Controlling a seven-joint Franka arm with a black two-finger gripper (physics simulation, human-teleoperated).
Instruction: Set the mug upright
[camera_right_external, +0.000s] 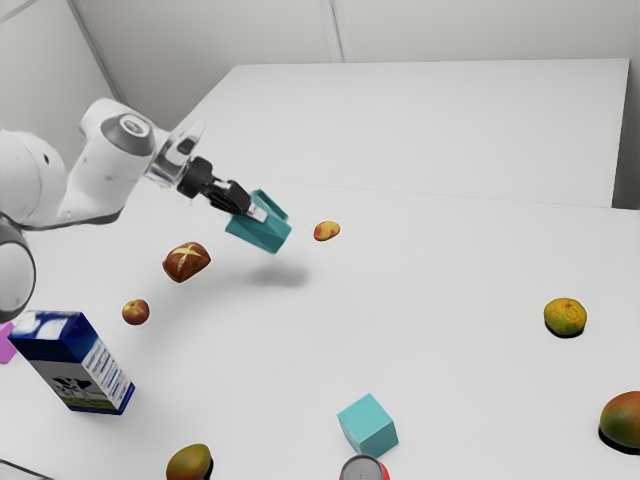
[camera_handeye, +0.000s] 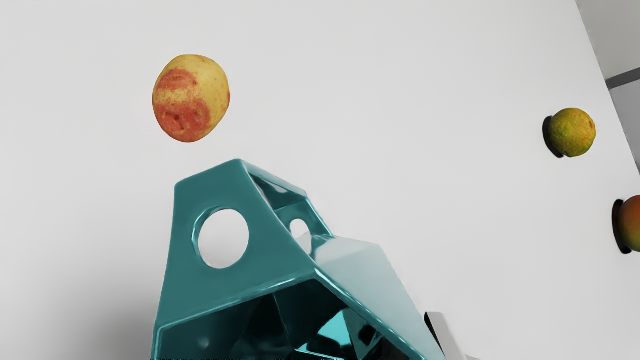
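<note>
And there's the mug (camera_right_external: 262, 236), upper left of centre in the exterior view, tilted above the table (camera_right_external: 450, 260), pinched between the gripper's (camera_right_external: 256, 213) fingers! Righting it is the step, I'd say: turn it level, then lower gently.

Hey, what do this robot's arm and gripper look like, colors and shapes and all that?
The arm is glossy white with smooth, rounded, tube-like sections, thin gray seams and a round gray cap at one joint. The gripper is black and blocky, with pale tips on its narrow fingers.
</note>
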